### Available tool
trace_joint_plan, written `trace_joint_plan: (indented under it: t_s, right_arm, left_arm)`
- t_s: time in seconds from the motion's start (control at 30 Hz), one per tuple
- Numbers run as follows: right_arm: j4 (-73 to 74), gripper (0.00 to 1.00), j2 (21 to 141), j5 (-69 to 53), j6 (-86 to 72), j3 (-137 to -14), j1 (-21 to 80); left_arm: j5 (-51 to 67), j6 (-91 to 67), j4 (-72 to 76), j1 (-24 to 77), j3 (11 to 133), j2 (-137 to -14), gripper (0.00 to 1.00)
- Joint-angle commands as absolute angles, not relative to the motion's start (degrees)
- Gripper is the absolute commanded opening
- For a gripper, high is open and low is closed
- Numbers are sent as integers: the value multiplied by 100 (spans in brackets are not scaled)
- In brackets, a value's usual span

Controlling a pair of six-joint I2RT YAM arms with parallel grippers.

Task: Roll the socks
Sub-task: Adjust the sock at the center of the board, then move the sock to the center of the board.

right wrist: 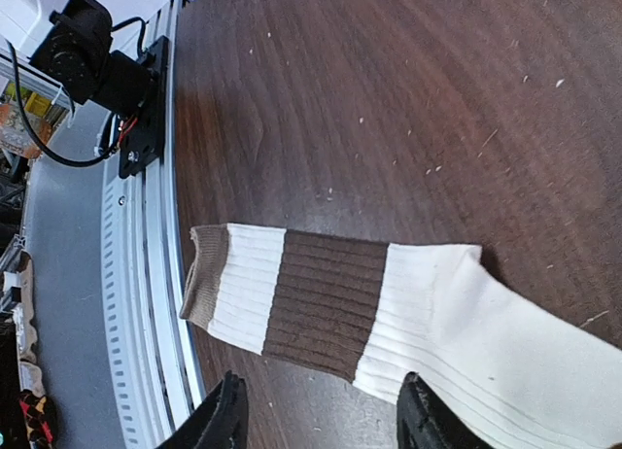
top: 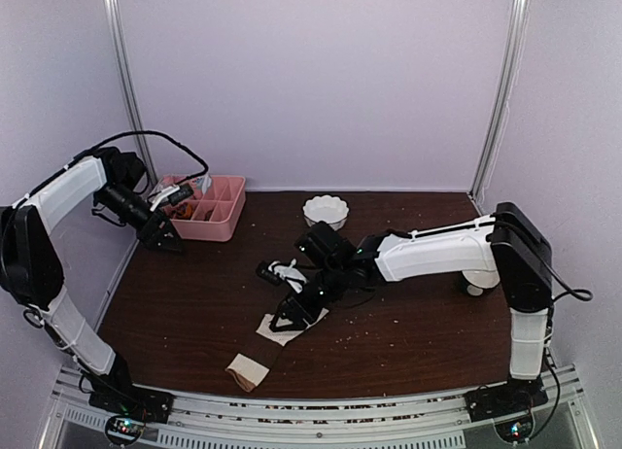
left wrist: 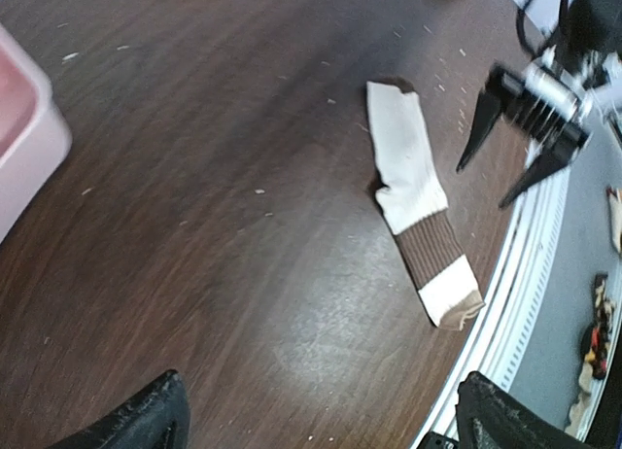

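Sock (right wrist: 330, 303) near the desk (right wrist: 389, 80) edge
My right jaws hang apart above it, left jaws apart at upper left; a skidding pinch could push it off.

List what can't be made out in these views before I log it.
Second sock: none shows in any view; only the patched sock is seen.
Pink tray contents: too small in the top view, cropped by the left edge in the left wrist view.
White object: top view, mostly hidden under the right arm.
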State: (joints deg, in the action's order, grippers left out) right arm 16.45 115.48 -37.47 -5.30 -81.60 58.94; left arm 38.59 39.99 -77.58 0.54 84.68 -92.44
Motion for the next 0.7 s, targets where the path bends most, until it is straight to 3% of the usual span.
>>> trace_joint_plan:
  t_s: [0.0, 0.17, 0.47, 0.6, 0.67]
  right_arm:
    - [1081, 44, 10945, -3332, -1079, -7573, 5715]
    - [652, 29, 10838, -2464, -1751, -7073, 5412]
    - [1493, 10, 11874, -2005, -1670, -7647, 5196]
    - [2113, 9, 12097, -1203, -1439, -8086, 5015]
    - [2396, 13, 12223, -851, -1349, -8396, 4931]
  left_arm:
    - [3668, 4386, -7640, 637, 8411, -9524, 98]
    - [3669, 4878, -7638, 1209, 8328, -9633, 98]
    - [2990, 5070, -7395, 1965, 8068, -9561, 98]
    - [2270, 4699, -6687, 1963, 7926, -8984, 98]
    - [1827, 4578, -6586, 1968, 8051, -8752, 98]
